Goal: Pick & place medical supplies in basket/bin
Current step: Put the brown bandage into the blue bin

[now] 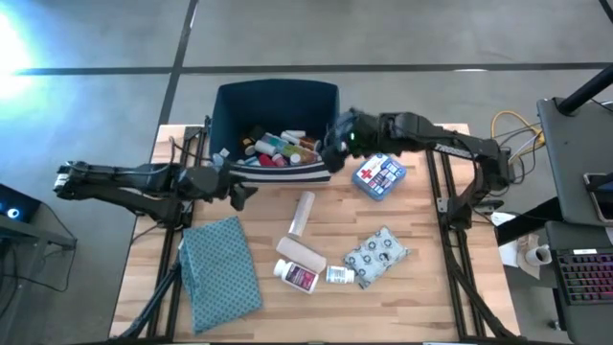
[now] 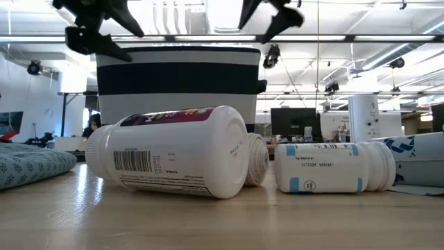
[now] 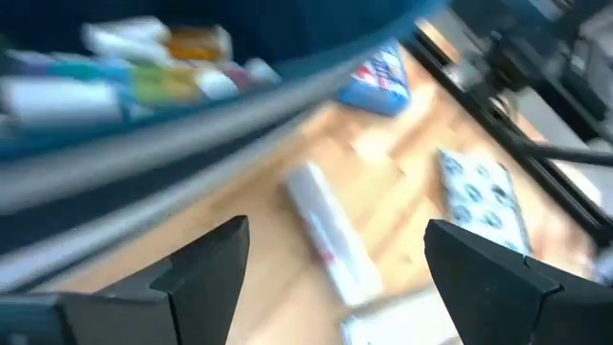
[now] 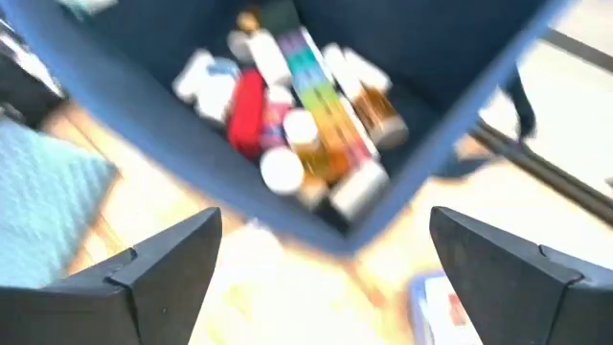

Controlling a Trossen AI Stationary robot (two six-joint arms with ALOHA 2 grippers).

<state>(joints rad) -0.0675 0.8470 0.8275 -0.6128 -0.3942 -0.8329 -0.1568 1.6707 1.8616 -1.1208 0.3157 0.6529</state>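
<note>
- Overhead, the bin (image 1: pixel 230 110) holds supplies; the left gripper (image 1: pixel 239 195) and right gripper (image 1: pixel 330 153), both spread and empty, flank its near wall.
- The right wrist view shows the rainbow pill organizer (image 4: pixel 321 101) and red tube (image 4: pixel 247 113) inside.
- Low down, two pill bottles (image 2: pixel 173 149) lie on the table (image 2: pixel 222 222).

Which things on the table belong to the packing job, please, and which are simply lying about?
Job:
navy bin
red-cross box
patterned pouch
large pill bottle
small pill bottle
white roll

Lying about:
teal dotted cloth
</note>
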